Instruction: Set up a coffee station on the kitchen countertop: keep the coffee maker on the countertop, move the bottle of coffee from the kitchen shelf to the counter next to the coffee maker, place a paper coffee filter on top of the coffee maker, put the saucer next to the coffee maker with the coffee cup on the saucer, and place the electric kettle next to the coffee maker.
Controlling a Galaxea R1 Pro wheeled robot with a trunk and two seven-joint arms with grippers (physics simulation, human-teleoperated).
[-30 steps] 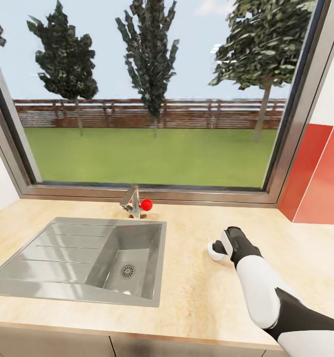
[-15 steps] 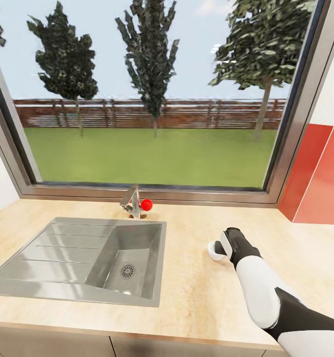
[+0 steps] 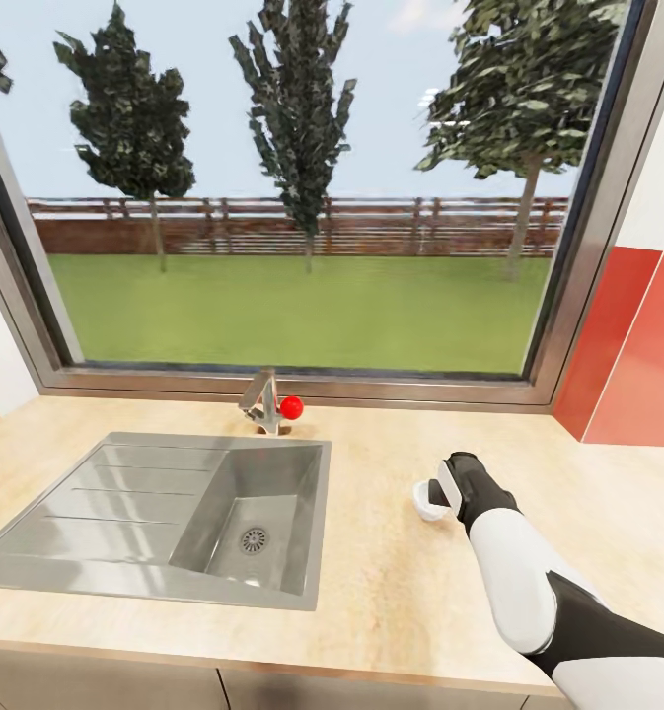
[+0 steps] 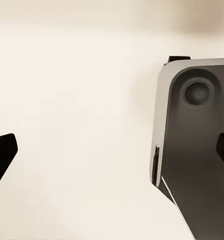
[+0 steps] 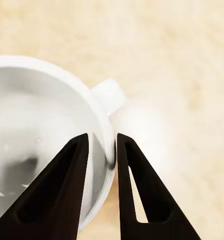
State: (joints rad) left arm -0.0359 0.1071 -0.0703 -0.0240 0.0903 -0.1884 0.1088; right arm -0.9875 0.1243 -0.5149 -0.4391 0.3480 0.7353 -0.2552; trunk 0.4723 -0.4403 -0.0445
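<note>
- The right arm (image 3: 529, 582) reaches forward over the desk (image 3: 391, 592), to the right of the sink (image 3: 124, 552).
- The right gripper (image 5: 101, 145) is clenched on the rim of the white cup (image 5: 37, 145): one finger sits inside the bowl and the other outside, with the rim wall pinched between them, close to the cup's handle (image 5: 109, 95).
- In the head view the cup (image 3: 428, 501) sits low at the end of that gripper (image 3: 440, 496), on or just above the desk to the right of the sink; whether it touches the surface cannot be told.
- The left gripper (image 4: 112, 150) is released, its two dark fingertips (image 4: 2, 155) spread wide apart over a pale surface; a grey and white part of the robot's body (image 4: 196, 145) lies beside one fingertip.
- The sink has a ribbed draining board on its left half and a basin with a round drain (image 3: 254, 539) on its right.
- Behind the sink stands a metal tap (image 3: 262, 404) with a red knob (image 3: 291, 406).
- Beyond the tap, a wide window (image 3: 302, 197) looks out on grass, a fence and trees.
- To the right of the sink, past the cup, the wall carries red panels (image 3: 632, 355).
</note>
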